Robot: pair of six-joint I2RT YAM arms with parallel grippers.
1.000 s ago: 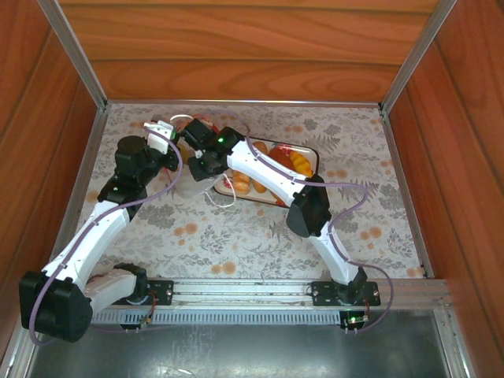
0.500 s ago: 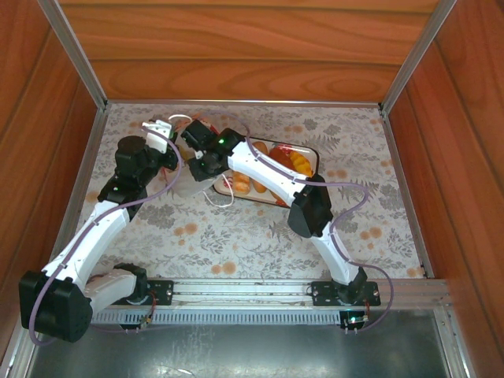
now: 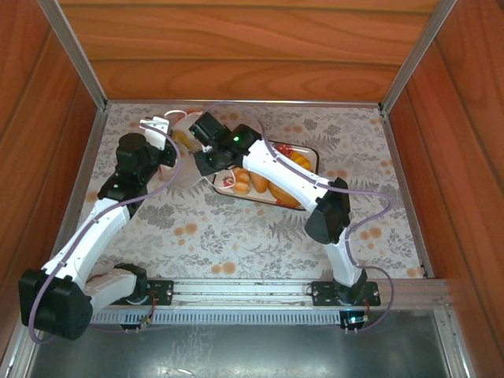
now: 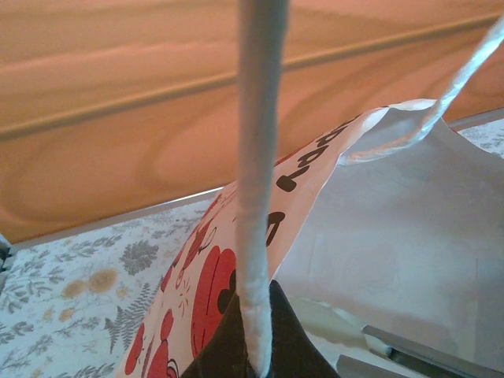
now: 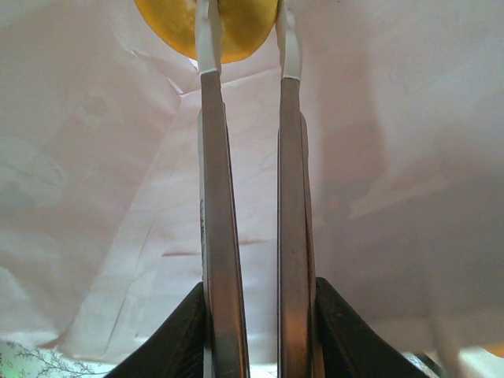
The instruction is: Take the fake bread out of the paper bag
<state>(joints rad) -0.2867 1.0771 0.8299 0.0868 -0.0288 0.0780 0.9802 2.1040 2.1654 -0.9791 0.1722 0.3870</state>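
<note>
With the cord (image 4: 256,157) of the bag (image 4: 378,236) pinched in the left pincer (image 4: 256,350), the roll (image 5: 169,24) nipped by the right pincer (image 5: 246,31) should be drawn straight out toward four o'clock.

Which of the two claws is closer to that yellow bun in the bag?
The right. The right gripper reaches inside the paper bag, its tips at the yellow bun; the left gripper pinches the cord handle outside it.

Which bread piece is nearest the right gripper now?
The yellow roll inside the paper bag, at the fingertips of the right gripper; the other pastries lie on the tray.
</note>
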